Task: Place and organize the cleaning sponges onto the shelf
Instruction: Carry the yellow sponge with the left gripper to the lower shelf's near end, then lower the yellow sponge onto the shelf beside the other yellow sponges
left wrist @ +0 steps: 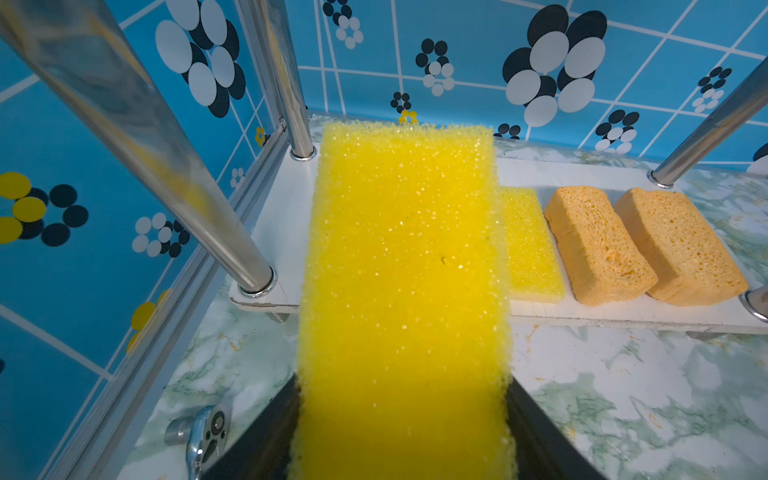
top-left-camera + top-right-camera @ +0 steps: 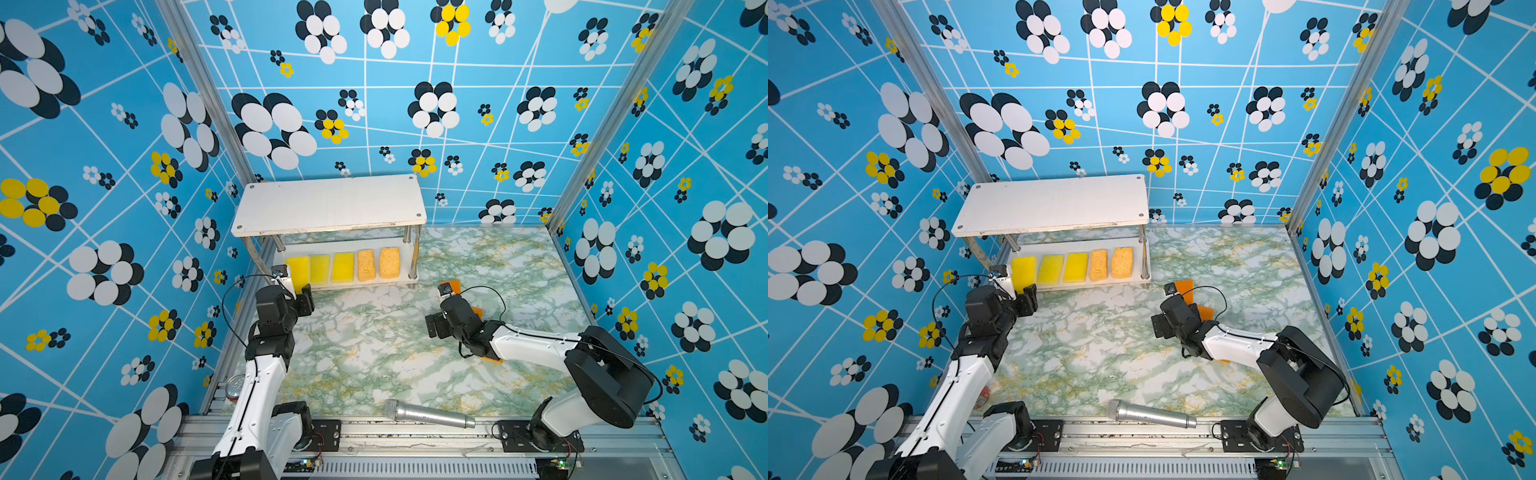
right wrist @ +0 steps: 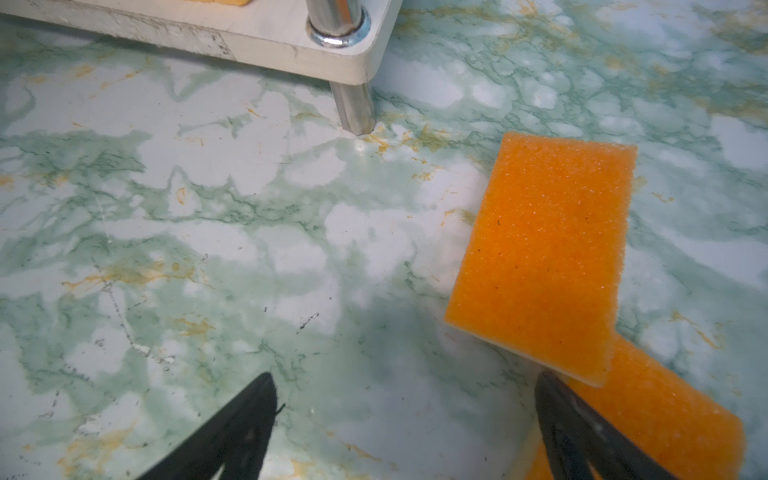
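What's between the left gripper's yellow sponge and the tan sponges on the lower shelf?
Two more yellow sponges, side by side, in both top views; the left wrist view shows only one.

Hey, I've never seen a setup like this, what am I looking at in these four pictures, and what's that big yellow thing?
These are two robot arms on a marbled table, each ending in a claw. Two pictures look down from overhead; two come from cameras on the wrists. The yellow thing is a sponge, held by the left claw at the left end of the shelf's lower board, beside four other sponges. The right claw is open and empty near orange sponges. A microphone lies nearby.
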Controlling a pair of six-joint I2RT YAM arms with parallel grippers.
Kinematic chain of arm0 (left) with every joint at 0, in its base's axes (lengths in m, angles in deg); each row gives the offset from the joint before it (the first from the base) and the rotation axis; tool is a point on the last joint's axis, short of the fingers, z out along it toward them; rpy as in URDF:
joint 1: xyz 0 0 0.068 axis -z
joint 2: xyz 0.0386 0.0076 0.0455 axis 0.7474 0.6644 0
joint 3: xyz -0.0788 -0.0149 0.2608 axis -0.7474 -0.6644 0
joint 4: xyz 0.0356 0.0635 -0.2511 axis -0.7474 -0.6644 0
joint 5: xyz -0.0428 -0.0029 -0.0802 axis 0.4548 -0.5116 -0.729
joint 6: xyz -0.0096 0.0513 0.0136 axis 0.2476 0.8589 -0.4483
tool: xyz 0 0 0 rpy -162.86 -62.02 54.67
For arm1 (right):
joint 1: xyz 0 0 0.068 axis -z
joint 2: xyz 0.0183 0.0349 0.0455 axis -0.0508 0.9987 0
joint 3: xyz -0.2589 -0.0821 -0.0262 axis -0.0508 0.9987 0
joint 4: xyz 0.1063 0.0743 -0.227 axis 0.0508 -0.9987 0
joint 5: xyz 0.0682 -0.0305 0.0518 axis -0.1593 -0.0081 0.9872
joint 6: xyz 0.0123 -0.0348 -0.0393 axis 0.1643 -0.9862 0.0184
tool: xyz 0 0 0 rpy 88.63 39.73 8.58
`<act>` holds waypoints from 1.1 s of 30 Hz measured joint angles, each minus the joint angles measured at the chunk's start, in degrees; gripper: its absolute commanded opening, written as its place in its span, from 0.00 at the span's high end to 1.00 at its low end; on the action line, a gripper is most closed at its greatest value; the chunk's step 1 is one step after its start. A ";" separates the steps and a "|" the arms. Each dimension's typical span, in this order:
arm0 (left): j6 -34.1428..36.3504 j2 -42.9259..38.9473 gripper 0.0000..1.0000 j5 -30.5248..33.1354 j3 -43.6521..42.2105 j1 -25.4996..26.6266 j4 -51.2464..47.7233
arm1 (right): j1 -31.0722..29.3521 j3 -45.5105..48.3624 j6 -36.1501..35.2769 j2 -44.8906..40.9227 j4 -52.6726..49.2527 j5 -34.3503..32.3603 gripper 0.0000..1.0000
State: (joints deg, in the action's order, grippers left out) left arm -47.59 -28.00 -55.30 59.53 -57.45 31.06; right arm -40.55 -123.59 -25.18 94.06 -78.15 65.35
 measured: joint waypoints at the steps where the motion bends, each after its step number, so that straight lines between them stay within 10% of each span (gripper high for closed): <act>1: 0.02 0.39 0.35 -0.72 0.02 -0.33 0.66 | 0.00 0.00 0.00 0.11 0.15 0.22 0.01; 33: 6.40 19.69 0.36 0.79 3.39 -4.94 10.43 | 0.00 0.07 0.15 0.55 0.94 0.59 0.01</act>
State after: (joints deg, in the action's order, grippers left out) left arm -41.19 -8.31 -54.52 62.91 -62.39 41.48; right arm -40.55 -123.53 -25.02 94.60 -77.21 65.94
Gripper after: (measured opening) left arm 0.637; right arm 0.991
